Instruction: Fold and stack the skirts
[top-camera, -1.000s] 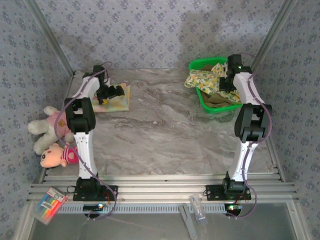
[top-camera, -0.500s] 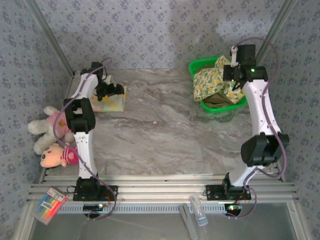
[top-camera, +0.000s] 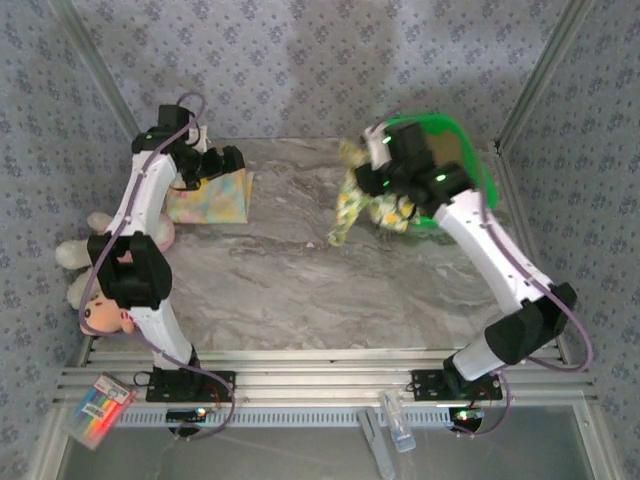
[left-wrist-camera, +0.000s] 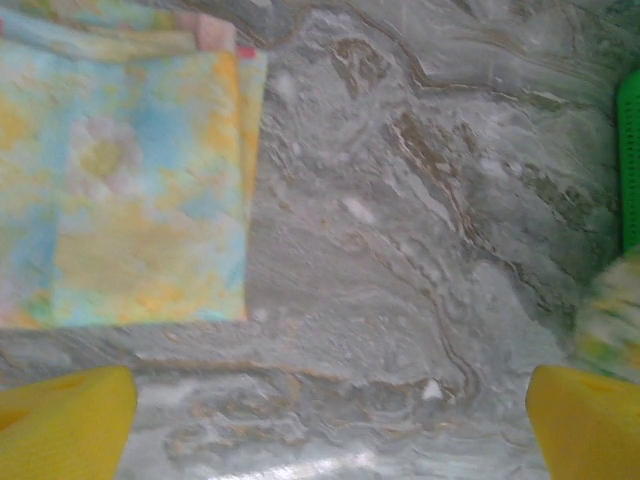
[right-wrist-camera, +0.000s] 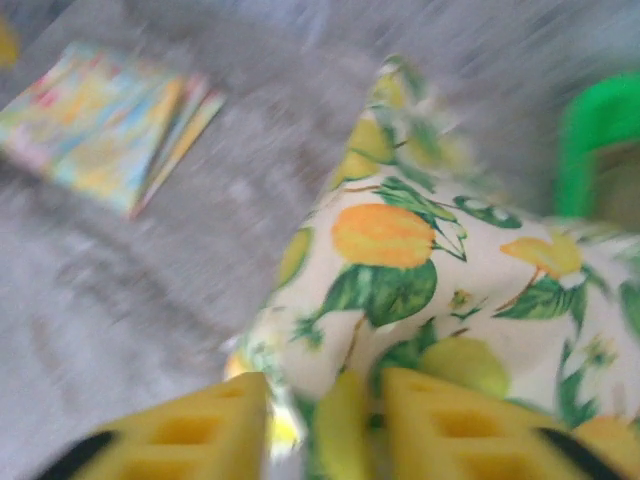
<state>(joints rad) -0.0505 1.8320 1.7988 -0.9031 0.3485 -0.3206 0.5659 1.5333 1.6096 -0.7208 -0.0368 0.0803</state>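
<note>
Now the right claw (right-wrist-camera: 325, 392) has swung the floral skirt (top-camera: 352, 205) from the green basket (top-camera: 472, 150) at 1 o'clock toward the desk (top-camera: 300, 275) centre, ready for folding; whether it still grips, I cannot tell. The left claw (left-wrist-camera: 328, 420) gapes beside the folded pastel skirt (left-wrist-camera: 140, 200) at 10 o'clock.

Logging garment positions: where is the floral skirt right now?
Top view: the floral skirt hangs at the right gripper, over the far middle of the table, just left of the green basket.
</note>
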